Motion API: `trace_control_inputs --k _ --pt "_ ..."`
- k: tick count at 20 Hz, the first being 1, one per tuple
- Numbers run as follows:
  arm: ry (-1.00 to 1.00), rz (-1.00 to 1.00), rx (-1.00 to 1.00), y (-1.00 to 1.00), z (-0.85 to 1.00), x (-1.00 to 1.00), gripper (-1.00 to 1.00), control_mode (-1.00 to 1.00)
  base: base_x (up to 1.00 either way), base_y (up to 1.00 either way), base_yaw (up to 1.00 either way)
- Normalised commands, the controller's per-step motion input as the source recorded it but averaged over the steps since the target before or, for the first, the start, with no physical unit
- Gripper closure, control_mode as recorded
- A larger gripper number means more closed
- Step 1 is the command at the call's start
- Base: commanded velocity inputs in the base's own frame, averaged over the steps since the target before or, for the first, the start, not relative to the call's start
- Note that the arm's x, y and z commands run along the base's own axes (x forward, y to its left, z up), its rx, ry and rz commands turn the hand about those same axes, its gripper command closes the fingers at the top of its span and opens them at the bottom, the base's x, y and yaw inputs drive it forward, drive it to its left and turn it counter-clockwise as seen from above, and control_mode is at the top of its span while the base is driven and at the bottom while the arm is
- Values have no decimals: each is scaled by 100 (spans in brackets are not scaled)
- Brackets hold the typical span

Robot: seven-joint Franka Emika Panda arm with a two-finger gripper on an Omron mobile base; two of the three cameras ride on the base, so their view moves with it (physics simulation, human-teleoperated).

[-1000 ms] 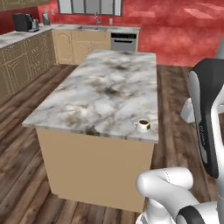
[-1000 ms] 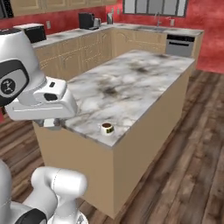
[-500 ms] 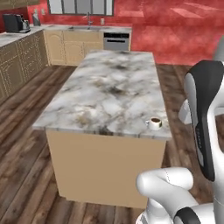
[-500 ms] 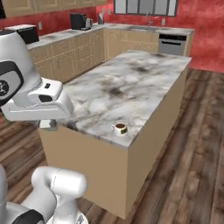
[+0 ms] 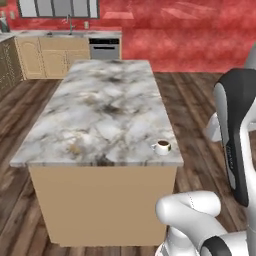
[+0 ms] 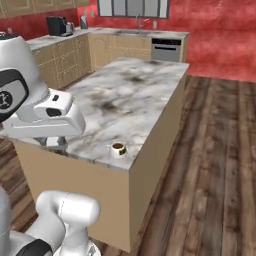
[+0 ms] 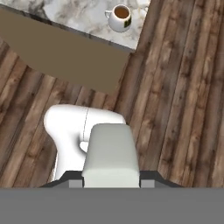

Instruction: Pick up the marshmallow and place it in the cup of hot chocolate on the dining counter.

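A pale grey-white marshmallow (image 7: 111, 153) sits between my gripper's (image 7: 111, 180) two dark fingertips, and the gripper is shut on it. The small white cup of hot chocolate (image 7: 120, 17) stands far ahead at the top of the hand view, on the corner of the dining counter (image 7: 74, 13). In the base views the cup (image 5: 162, 147) (image 6: 118, 149) is at the near right corner of the marble top (image 5: 105, 110) (image 6: 130, 92). The gripper hangs over the wooden floor, short of the counter's tan end wall and well apart from the cup.
Wooden floor (image 6: 210, 165) runs around the counter, wide on its right side. Tan cabinets with a sink and a steel dishwasher (image 5: 104, 49) line the red back wall. A dark coffee machine (image 6: 56, 25) stands on the back left counter.
The whole scene has shifted: the base has driven, so the counter's near end now faces the cameras more squarely and closer. The cup stays at its corner.
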Motion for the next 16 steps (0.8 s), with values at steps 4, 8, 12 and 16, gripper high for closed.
trace_control_inputs --k 4,8,12,16 --pt "0 0 0 0 0 0 100 100 53 13 -30" --pt "0 0 0 0 0 0 100 100 24 3 -23" --pt "0 0 0 0 0 0 100 100 19 11 -16" --pt "0 0 0 0 0 0 100 100 32 21 -13"
